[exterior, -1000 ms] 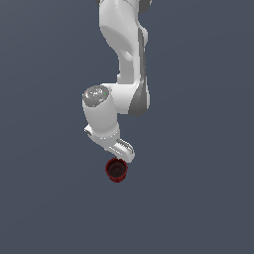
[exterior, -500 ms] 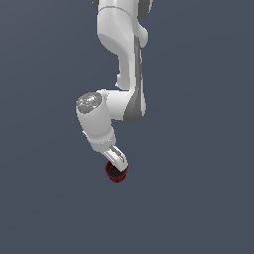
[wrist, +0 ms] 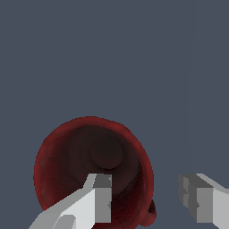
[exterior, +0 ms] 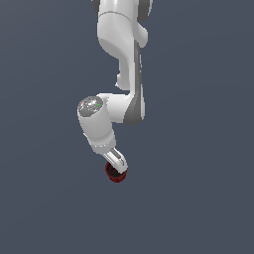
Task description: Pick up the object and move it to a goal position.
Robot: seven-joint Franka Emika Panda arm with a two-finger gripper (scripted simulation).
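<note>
Over the dark red cup (wrist: 89,170), low in the scene, the gripper (wrist: 150,201) is spread wide: one finger (wrist: 96,201) is inside the rim, the other outside; nothing is clenched.

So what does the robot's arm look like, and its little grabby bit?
The arm is smooth and white, built of fat rounded tubes with grey bands at the joints. One joint ends in a round, speckled silver cap. The gripper has two blocky white fingers with flat grey inner pads. No cables or writing show.
</note>
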